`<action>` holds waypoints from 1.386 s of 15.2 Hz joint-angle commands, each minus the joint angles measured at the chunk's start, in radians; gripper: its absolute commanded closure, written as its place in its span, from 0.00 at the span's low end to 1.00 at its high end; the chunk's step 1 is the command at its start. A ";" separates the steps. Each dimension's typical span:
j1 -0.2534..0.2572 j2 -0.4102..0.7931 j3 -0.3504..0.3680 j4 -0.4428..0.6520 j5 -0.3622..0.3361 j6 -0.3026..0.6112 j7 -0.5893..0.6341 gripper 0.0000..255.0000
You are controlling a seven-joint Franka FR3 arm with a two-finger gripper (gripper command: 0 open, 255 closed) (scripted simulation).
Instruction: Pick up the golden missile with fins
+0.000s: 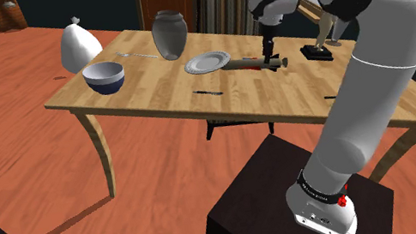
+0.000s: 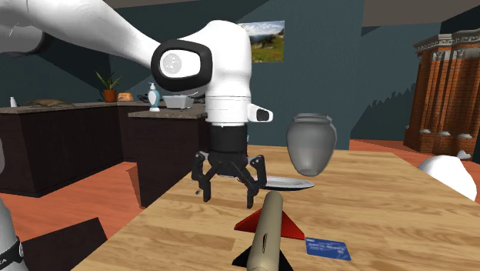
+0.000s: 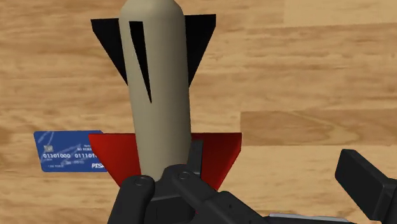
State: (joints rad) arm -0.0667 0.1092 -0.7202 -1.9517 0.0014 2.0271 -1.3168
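The missile (image 1: pixel 254 62) lies flat on the wooden table (image 1: pixel 150 91), just past the plate. Its body (image 2: pixel 265 231) is dull beige-gold, with red fins at mid-length and black fins at the tail (image 3: pixel 156 83). My gripper (image 1: pixel 268 47) hangs just above it, pointing down. In the second exterior view the gripper (image 2: pixel 228 199) stands open over the table, just behind the missile's nose. In the wrist view the gripper (image 3: pixel 254 197) has its fingers wide apart, and the missile body runs past one finger (image 3: pixel 137 197) with nothing clasped.
A blue card (image 2: pixel 327 248) lies beside the missile's red fins. A grey plate (image 1: pixel 207 62), a grey vase (image 1: pixel 169 34) and a blue bowl (image 1: pixel 104 75) stand further along the table. A small dark-based object (image 1: pixel 317 51) sits beyond the gripper.
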 commanded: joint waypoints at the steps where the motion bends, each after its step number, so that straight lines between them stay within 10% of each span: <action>1: -0.038 0.105 -0.005 0.081 0.072 0.004 -0.093 0.00; 6: -0.151 0.307 0.033 0.282 0.189 -0.023 -0.235 0.00; 15: -0.161 0.345 0.052 0.229 0.217 0.062 -0.247 0.00; 16: -0.162 0.348 0.053 0.231 0.218 0.061 -0.247 1.00; 21: -0.163 0.349 0.053 0.233 0.219 0.061 -0.248 1.00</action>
State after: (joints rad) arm -0.2298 0.4569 -0.6675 -1.7182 0.2202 2.0860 -1.5649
